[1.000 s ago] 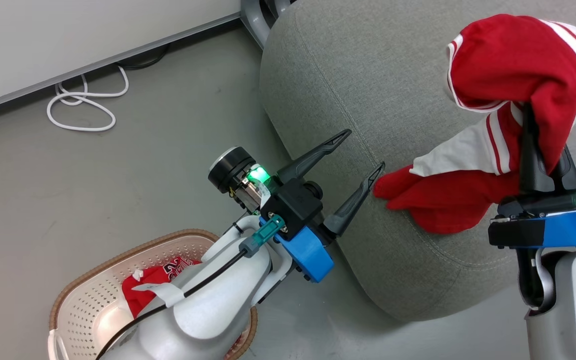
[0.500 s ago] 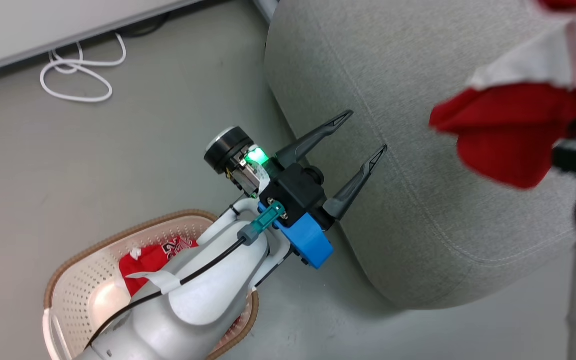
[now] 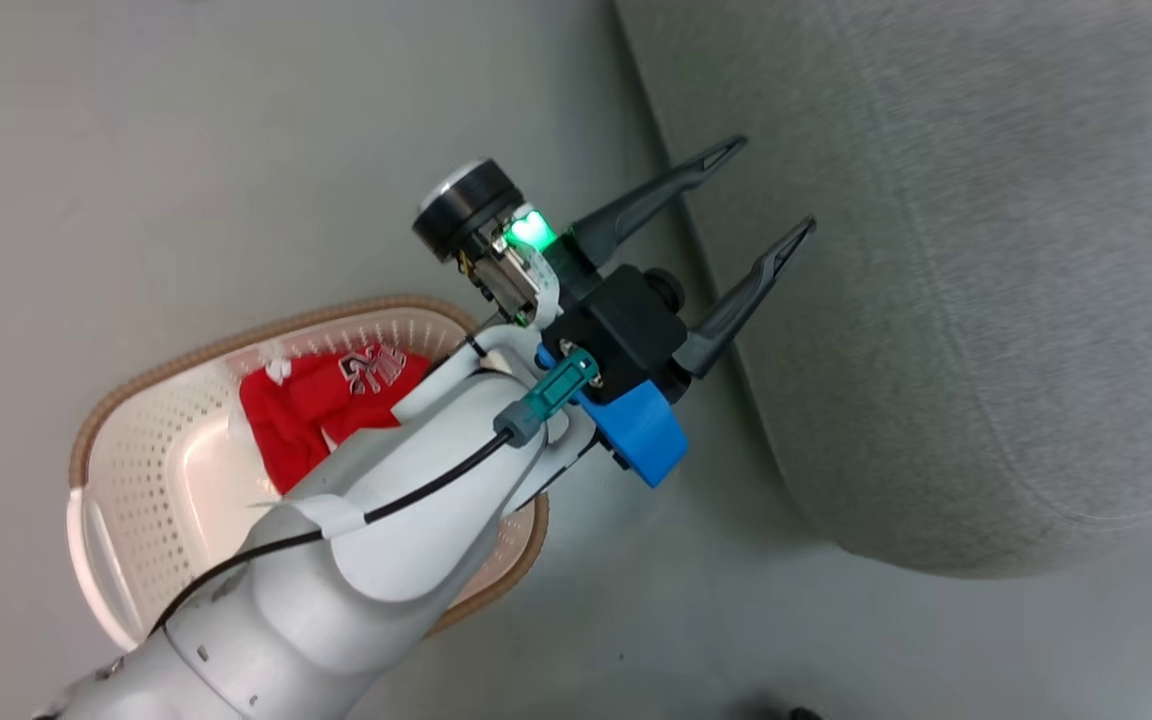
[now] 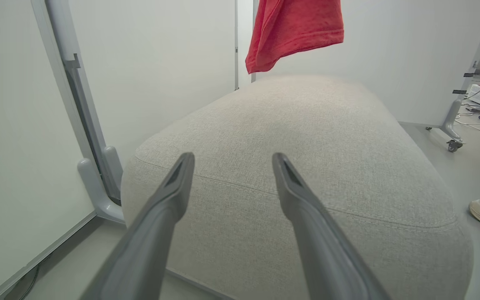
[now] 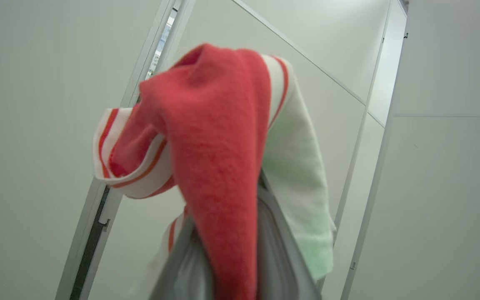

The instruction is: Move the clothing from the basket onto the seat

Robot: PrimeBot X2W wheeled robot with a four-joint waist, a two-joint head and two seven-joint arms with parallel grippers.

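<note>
Matt coarse-woven cloth on the seat (image 4: 327, 137), smooth perforated plastic basket (image 3: 151, 470) (woven-look rim (image 3: 391, 299)), soft fuzzy cloth garment (image 5: 219, 158)

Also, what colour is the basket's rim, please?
Brown; the basket rim shows best in head view.

The grey floor (image 3: 186, 150) carries the perforated basket (image 3: 151, 440) and, near it, the light-grey seat (image 3: 986, 300).

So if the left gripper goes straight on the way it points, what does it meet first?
Most likely the seat: the left gripper, jaws open, points at its rounded grey end. The red clothing hangs higher, off that line. Depth is unclear.
</note>
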